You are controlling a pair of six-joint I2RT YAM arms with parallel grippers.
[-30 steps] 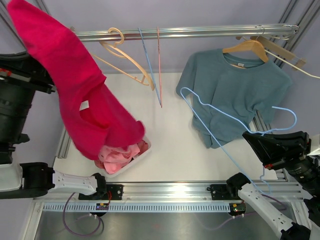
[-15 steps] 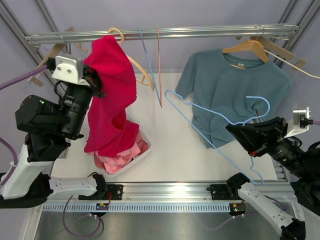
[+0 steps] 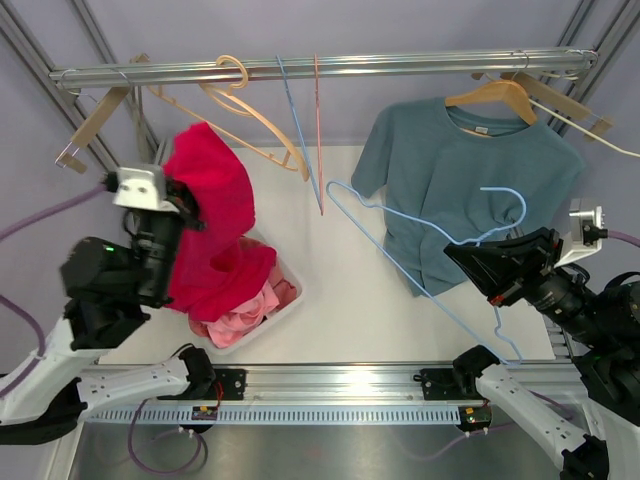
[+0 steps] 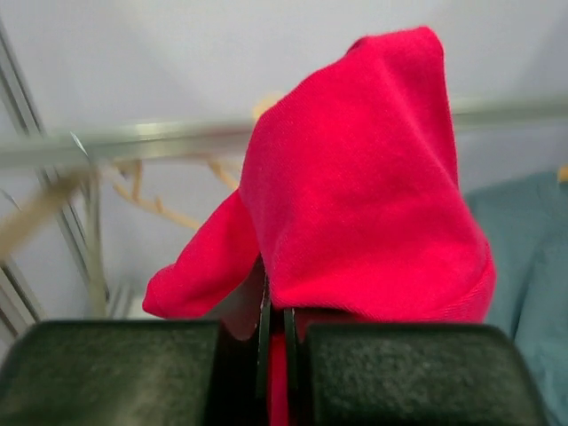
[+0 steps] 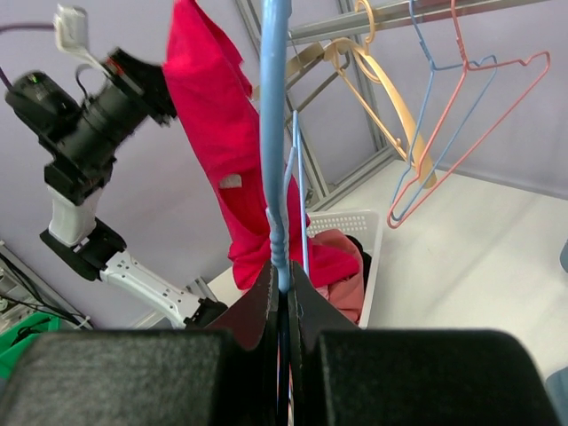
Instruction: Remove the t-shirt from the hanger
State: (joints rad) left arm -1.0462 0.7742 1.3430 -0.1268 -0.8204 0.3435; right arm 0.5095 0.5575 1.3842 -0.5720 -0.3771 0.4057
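The left gripper (image 4: 275, 355) has its jaws almost closed, pinching the crimson cotton t-shirt (image 4: 355, 177). The cloth hangs straight down & its lower end reaches the white plastic basket (image 3: 288, 303) at lower left of top view. The right gripper (image 5: 282, 306) is clamped on the bare light-blue wire hanger (image 5: 273, 133), well apart at the right.

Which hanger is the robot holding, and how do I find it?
Look under the metal rail, at the teal t-shirt hanging on the right. Just in front of it the right gripper pinches a thin blue wire hanger, bare and tilted. The other blue hanger hangs on the rail; this one is off it.
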